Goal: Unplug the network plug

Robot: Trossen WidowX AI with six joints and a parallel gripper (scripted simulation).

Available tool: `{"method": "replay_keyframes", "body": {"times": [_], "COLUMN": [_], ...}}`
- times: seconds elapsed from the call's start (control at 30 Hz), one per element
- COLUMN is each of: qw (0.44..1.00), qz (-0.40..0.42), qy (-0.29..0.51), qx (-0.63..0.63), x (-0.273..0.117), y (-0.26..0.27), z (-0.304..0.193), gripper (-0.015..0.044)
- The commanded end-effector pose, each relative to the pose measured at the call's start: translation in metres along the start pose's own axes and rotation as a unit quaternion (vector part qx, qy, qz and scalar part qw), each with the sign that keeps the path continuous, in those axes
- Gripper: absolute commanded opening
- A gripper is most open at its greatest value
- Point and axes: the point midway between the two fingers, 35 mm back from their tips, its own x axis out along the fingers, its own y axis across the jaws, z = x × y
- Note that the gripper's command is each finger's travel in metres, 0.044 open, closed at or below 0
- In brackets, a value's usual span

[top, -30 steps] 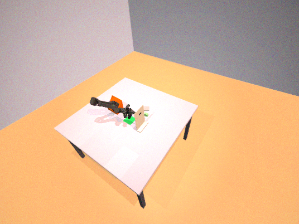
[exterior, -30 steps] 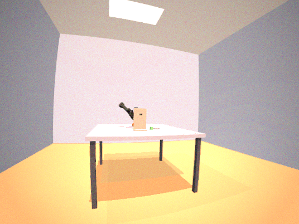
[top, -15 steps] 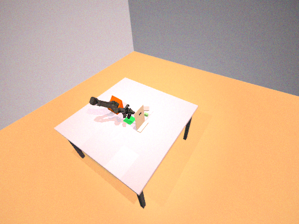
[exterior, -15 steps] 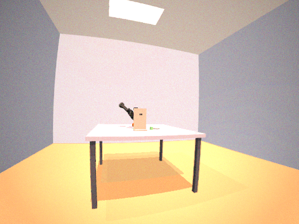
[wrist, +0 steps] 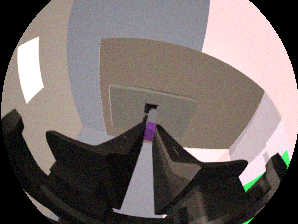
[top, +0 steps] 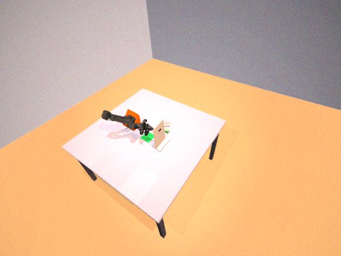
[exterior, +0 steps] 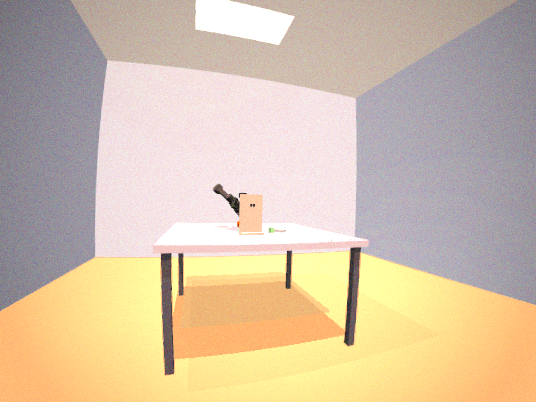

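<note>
The upright panel [top: 158, 137] [exterior: 251, 220] [wrist: 215, 90] stands on the table, with a lighter plate [wrist: 127, 102] on its face around the dark socket opening [wrist: 148, 106]. My gripper [wrist: 150, 132] [top: 153, 128] is shut on the plug [wrist: 150, 131], which shows a purple part between the fingertips and a grey front end pointing at the opening. The front end overlaps the opening's lower part; whether it is wholly clear of the socket cannot be told. The tab is too small to tell. The green marked square [top: 147, 137] lies on the table below the gripper. The exterior view shows the gripper hidden behind the panel.
An orange panel [top: 130, 114] stands beside the arm. Beyond the upright panel are a small light green block [top: 167, 130] [exterior: 271, 230] and a pale flat piece [top: 167, 123]. The panel has a pale foot [top: 163, 145] on the table [top: 105, 149].
</note>
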Motion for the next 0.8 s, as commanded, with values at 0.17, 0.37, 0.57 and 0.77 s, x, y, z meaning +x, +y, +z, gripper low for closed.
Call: {"method": "replay_keyframes", "body": {"times": [0.17,0.37,0.57,0.77], "qw": [1.0,1.0,1.0,1.0], "qz": [-0.002,-0.002,-0.002,-0.002], "qy": [0.003,0.003,0.003,0.003], "qx": [0.0,0.0,0.0,0.0], "x": [-0.0051,-0.0072,-0.0092,-0.0112], "y": [-0.0021,-0.0021,-0.0021,-0.002], "z": [-0.002,-0.0018,-0.0016,-0.0014], "gripper": [0.0,0.0,0.0,0.0]}}
